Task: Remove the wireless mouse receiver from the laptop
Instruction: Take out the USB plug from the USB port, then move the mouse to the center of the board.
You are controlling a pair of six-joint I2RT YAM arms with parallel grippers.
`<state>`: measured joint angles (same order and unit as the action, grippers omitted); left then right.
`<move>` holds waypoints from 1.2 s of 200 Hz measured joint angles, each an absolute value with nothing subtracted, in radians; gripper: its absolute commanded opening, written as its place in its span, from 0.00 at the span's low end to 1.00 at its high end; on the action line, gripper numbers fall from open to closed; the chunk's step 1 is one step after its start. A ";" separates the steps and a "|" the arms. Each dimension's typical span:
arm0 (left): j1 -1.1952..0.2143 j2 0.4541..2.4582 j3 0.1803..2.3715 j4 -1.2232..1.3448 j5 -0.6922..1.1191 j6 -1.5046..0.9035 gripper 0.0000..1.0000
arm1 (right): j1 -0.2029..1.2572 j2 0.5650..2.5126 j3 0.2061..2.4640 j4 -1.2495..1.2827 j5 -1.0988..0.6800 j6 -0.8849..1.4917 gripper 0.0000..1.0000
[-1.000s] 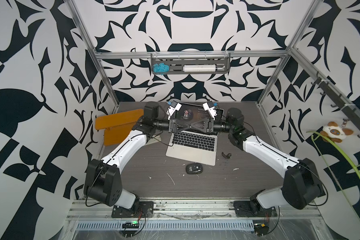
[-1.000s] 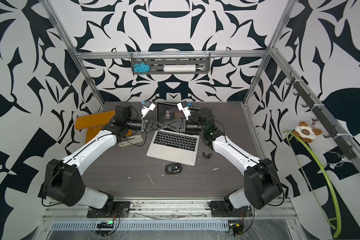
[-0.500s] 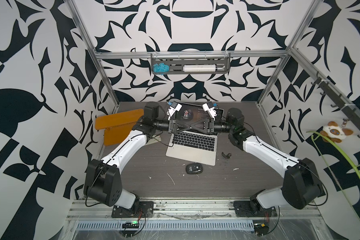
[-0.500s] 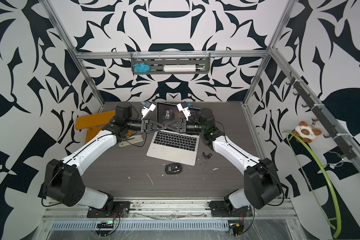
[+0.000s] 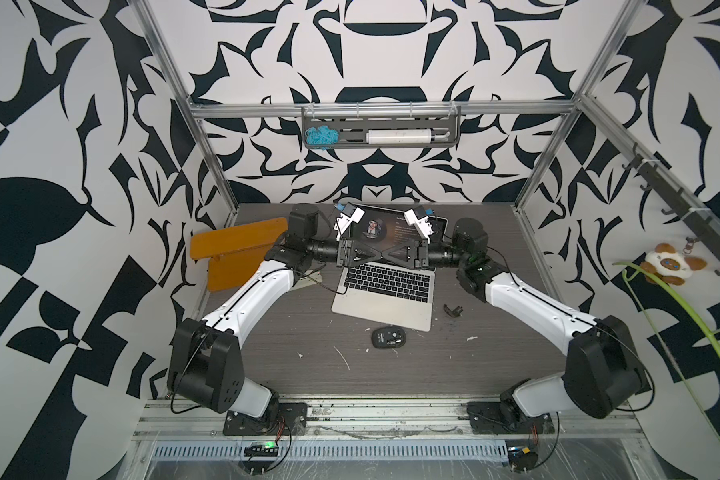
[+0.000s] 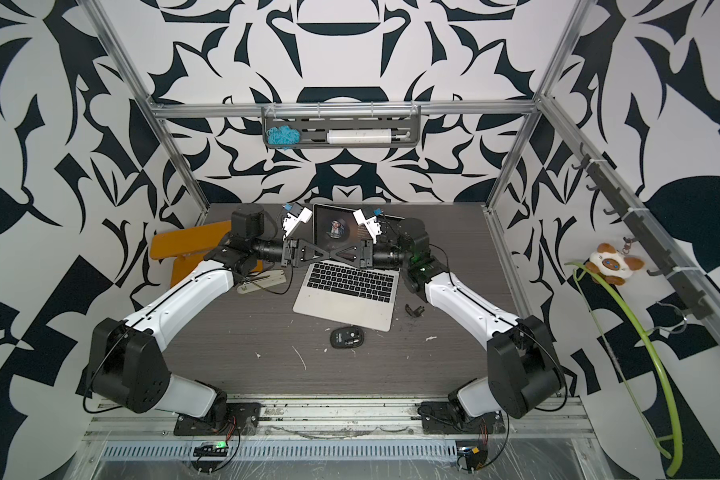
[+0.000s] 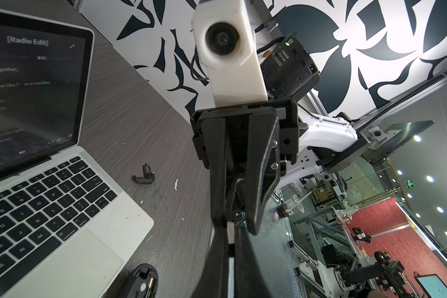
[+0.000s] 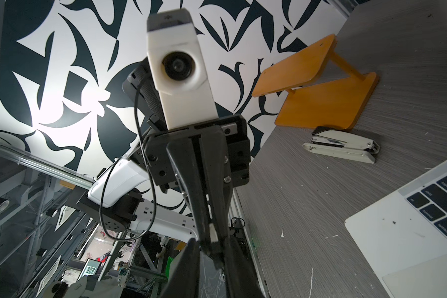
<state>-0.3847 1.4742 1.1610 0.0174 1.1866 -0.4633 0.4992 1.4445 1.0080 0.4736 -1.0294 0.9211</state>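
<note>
The wireless mouse receiver (image 7: 230, 232) is mostly concealed; the laptop (image 5: 385, 305) hinge is obscured in both top views.

"[Radio Edit]" on laptop (image 7: 62, 185)

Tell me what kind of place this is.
Probably a robotics lab test cell: an aluminium frame with patterned walls boxes in a table where two robot arms reach over a laptop.

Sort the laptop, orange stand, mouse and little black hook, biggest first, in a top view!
1. laptop
2. orange stand, partly hidden
3. mouse
4. little black hook
</note>
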 measured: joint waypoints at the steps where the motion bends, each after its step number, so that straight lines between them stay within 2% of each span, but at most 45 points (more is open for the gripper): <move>1: -0.385 1.474 1.161 0.017 1.187 -0.463 0.00 | 0.499 1.444 1.008 0.474 -1.029 0.921 0.22; 13: -0.385 1.474 1.161 0.017 1.187 -0.463 0.00 | 0.499 1.444 1.006 0.479 -1.030 0.921 0.20; 42: -0.385 1.474 1.161 0.014 1.193 -0.461 0.00 | 0.497 1.445 0.997 0.488 -1.029 0.921 0.00; 67: -0.385 1.474 1.161 0.006 1.195 -0.463 0.00 | 0.498 1.449 0.996 0.500 -1.030 0.923 0.00; 87: -0.385 1.474 1.161 0.003 1.195 -0.462 0.18 | 0.498 1.449 0.991 0.508 -1.029 0.923 0.00; 96: -0.385 1.474 1.161 -0.001 1.190 -0.450 0.29 | 0.498 1.449 0.987 0.511 -1.029 0.925 0.00; 112: -0.385 1.474 1.161 -0.019 1.182 -0.440 0.36 | 0.499 1.449 0.979 0.516 -1.029 0.925 0.00; 120: -0.385 1.474 1.161 -0.029 1.175 -0.432 0.42 | 0.499 1.448 0.976 0.517 -1.025 0.925 0.00; 136: -0.384 1.474 1.161 -0.050 1.162 -0.409 0.73 | 0.498 1.441 0.965 0.513 -1.010 0.920 0.00; 150: -0.376 1.473 1.159 -0.065 1.145 -0.398 0.84 | 0.491 1.425 0.959 0.484 -0.994 0.902 0.00; 159: -0.368 1.466 1.149 -0.070 1.131 -0.392 1.00 | 0.483 1.409 0.959 0.455 -0.980 0.886 0.00; 209: -0.343 1.354 1.070 -0.146 0.987 -0.304 0.99 | 0.419 1.323 1.035 0.028 -0.796 0.640 0.00; 240: -0.432 1.353 1.010 -0.162 0.855 -0.219 0.99 | 0.421 1.311 1.061 -0.206 -0.667 0.504 0.00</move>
<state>-0.4320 1.3525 1.0103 -0.1623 0.8555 -0.2188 0.4206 1.3106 1.0607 -0.2062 -0.6666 0.5041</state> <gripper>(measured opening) 0.992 0.060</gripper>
